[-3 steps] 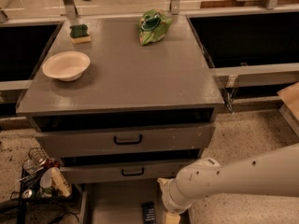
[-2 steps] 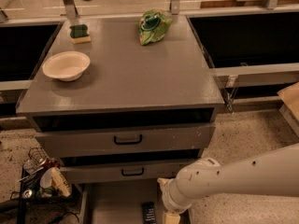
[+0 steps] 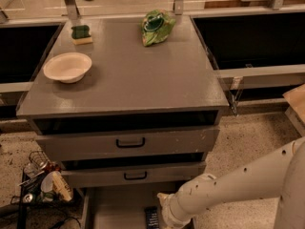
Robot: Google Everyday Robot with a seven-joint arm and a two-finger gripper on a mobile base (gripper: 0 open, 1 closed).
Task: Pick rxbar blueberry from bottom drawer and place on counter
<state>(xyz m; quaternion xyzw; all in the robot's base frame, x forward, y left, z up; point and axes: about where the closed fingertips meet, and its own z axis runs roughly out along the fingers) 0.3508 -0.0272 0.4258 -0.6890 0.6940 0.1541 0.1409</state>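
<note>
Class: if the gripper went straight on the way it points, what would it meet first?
The gripper, at the picture's bottom edge above the open bottom drawer, points down. It would probably meet the rxbar or the drawer floor beside it; depth unclear.

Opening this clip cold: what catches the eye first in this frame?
The white arm reaches in from the lower right. Its pincer is at the frame's bottom edge, over the open bottom drawer and right beside the dark rxbar blueberry. Next comes the grey counter, with a pale bowl at its left and a green chip bag at the back.
</note>
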